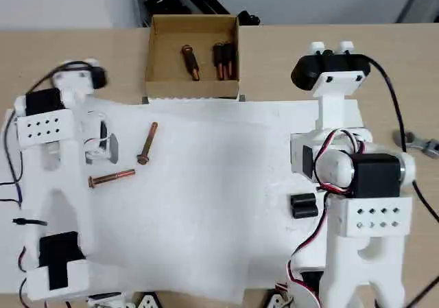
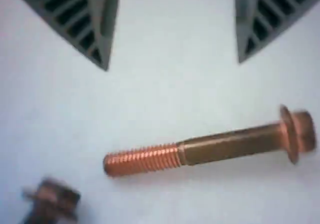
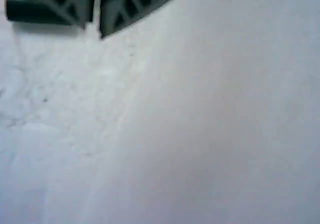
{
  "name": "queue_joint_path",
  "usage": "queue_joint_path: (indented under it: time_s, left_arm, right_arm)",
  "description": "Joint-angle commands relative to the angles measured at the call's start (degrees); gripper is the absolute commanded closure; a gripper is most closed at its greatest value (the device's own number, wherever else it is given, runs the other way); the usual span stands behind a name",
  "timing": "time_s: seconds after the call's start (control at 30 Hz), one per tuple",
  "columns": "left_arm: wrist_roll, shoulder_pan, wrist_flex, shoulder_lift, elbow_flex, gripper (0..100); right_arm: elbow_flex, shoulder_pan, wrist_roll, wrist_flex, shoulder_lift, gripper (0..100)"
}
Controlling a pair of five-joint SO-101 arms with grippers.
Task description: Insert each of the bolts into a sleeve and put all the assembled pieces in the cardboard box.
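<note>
Cardboard box (image 1: 147, 61) sits far, assembled pieces (image 1: 191, 62) inside. One bolt (image 1: 147, 143) lies left, second bolt (image 1: 111, 178) just nearer, sleeves (image 1: 302, 205) off right.

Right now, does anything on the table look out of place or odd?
Nothing looks damaged or spilled. One bolt and a second bolt lie loose at different angles on the white sheet, while the two loose sleeves I can see sit far across it, by the right arm.

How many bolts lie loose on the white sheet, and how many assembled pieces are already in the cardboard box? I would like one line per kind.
Loose bolts: 2
Assembled pieces in the cardboard box: 3
Total: 5
</note>
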Motion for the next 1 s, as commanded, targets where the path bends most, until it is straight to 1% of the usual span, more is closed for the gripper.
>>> queue_joint_path:
  time_s: [0.0,0.03,0.13,0.2,0.3,0.37,0.5,0.57,0.67,0.87,0.97]
  left_arm:
    - [25.85,-0.18,1.14,-2.99,1.01,84]
    - [27.60,-0.26,0.79,-2.99,1.36,84]
    - [28.22,-0.18,0.53,-2.90,1.71,84]
    - [30.33,-0.62,0.44,-2.90,2.59,84]
    - [33.49,-2.81,-1.76,-2.81,5.85,79]
    - [33.32,-4.40,-4.40,-2.81,9.01,77]
    - [29.19,-6.15,-9.23,-2.81,16.92,77]
    - [29.98,-7.38,-11.16,-2.90,19.91,77]
    - [30.86,-8.35,-11.60,-2.90,20.44,77]
    - [33.32,-8.09,-12.57,-2.99,20.00,77]
    - [33.41,-6.77,-12.75,-3.25,20.00,77]
  right_arm:
    - [-0.18,0.40,0.26,-1.10,-0.75,99.5]
    - [-0.18,0.40,0.26,-1.10,-0.75,99.5]
    - [-0.18,0.40,0.97,-1.10,-0.75,99.5]
    - [-0.18,0.40,2.37,-1.10,-0.75,99.5]
    - [-0.18,0.40,2.64,-1.54,-0.75,99.5]
    - [-0.18,0.40,2.64,-2.15,-0.75,99.5]
    - [-0.18,0.31,2.64,-3.21,-0.75,99.5]
    - [-0.18,0.31,2.64,-3.30,-0.75,99.5]
    - [-0.18,0.31,2.64,-2.95,-0.75,99.5]
    - [-0.18,0.31,2.73,-3.12,-0.75,99.5]
    - [-0.18,0.22,2.73,-3.12,-0.75,99.5]
